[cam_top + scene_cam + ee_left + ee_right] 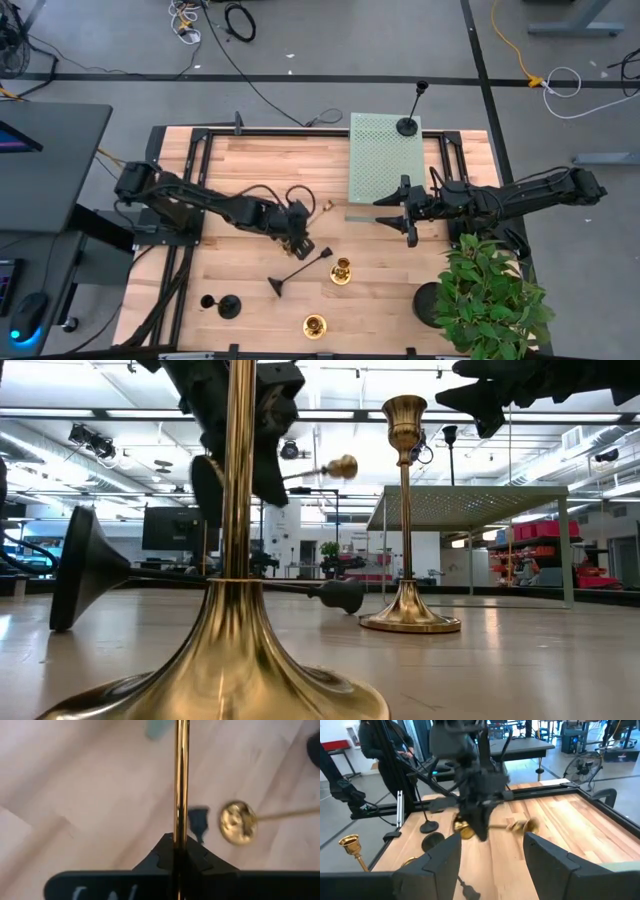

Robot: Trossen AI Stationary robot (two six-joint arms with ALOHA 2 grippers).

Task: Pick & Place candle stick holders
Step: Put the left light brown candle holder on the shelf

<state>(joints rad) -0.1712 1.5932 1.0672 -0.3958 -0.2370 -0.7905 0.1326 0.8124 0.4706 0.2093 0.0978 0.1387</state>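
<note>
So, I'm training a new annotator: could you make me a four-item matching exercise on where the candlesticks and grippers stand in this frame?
Things:
1. black candlestick at mid-table
2. black candlestick at the far edge
3. gold candlestick at the left gripper
4. right gripper

States:
a. open, holding nothing
b. lying on its side on the wood
c. clamped by its stem in the left gripper, lifted off the table
d. standing upright on the green perforated platform

Pairs: 1-b, 2-d, 3-c, 4-a

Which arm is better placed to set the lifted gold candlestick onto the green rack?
Left: the left gripper already clamps the gold candlestick. The right gripper is open and empty beside the green rack.
</note>
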